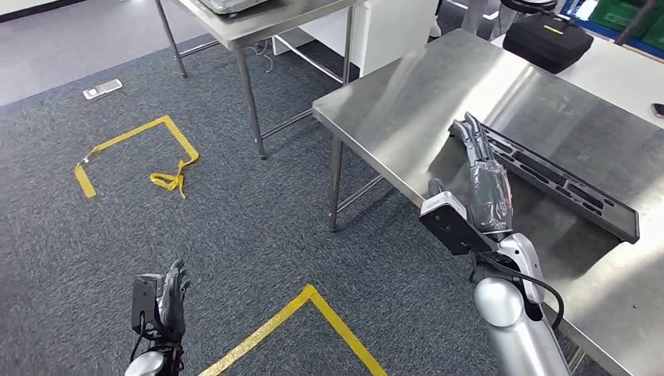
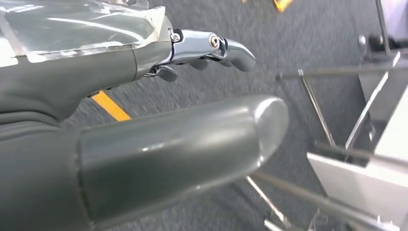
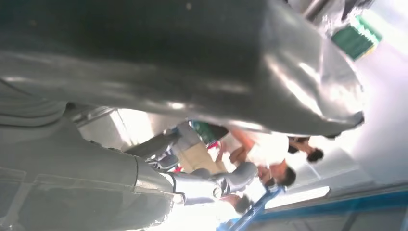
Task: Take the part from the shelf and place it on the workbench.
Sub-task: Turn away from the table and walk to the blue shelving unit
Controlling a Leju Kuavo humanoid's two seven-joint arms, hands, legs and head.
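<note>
Right robot hand lies stretched out over the tabletop, its fingers straight and released, the tips at or just beside the far left end of the long black part; whether they touch it I cannot tell. That part lies flat on the steel, running along the surface toward the near right, so to my eye it has been set down where the task wants it, and the hand looks loosened to leave it there. Left robot hand hangs low by the robot's side over the grey carpet, holding nothing, fingers loosely apart, likely because this job needs one arm. By count I see one black part, two steel tables, one black case at the far end of the tabletop, and one small pale device on the floor. Yellow tape lines mark the carpet in two places.
</note>
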